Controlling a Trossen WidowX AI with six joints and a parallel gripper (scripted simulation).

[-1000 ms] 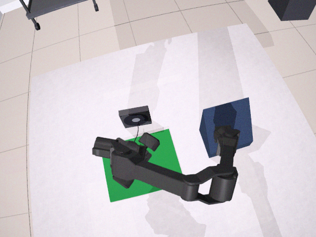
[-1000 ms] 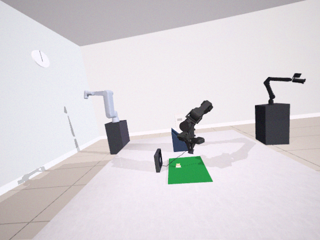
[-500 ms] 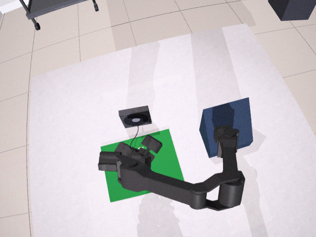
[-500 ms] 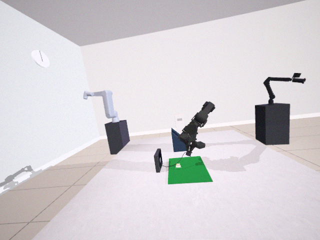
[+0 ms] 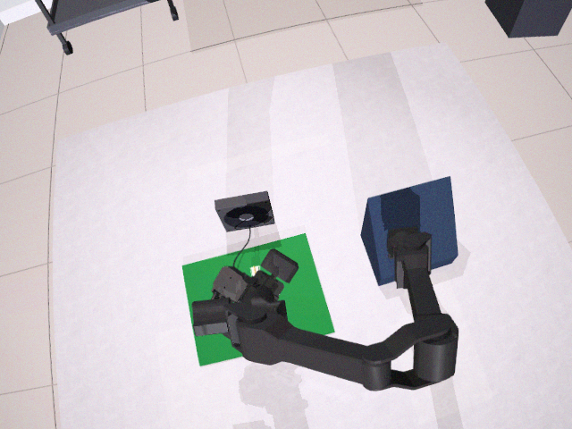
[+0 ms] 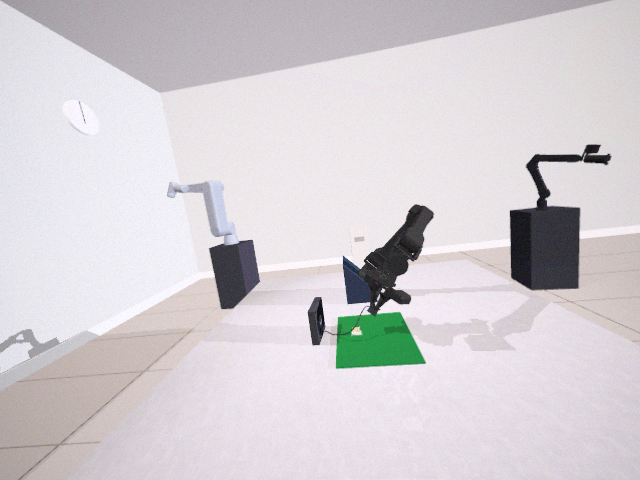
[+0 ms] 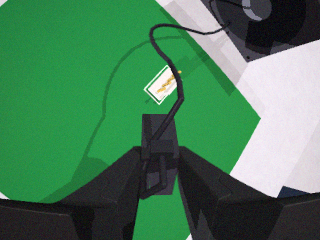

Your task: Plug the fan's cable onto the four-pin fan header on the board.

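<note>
My gripper (image 7: 159,154) (image 6: 373,310) is shut on the fan cable's black plug (image 7: 156,127) and holds it above the green board (image 5: 309,295) (image 6: 382,351) (image 7: 60,90). The white fan header (image 7: 158,87) (image 5: 253,272) (image 6: 356,331) with its gold pins stands on the board, ahead of the plug in the wrist view and turned at an angle to it. The plug is apart from the header. The black cable (image 7: 181,92) (image 5: 249,239) passes over the header's right side and runs to the fan (image 5: 244,212) (image 6: 316,321) (image 7: 280,25). In the top view the arm hides the fingertips.
The fan stands upright just beyond the board's edge. A blue wedge-shaped block (image 5: 436,216) (image 6: 355,286) stands near the arm's base. Two other arms on dark pedestals (image 6: 235,273) (image 6: 545,248) stand far off in the background.
</note>
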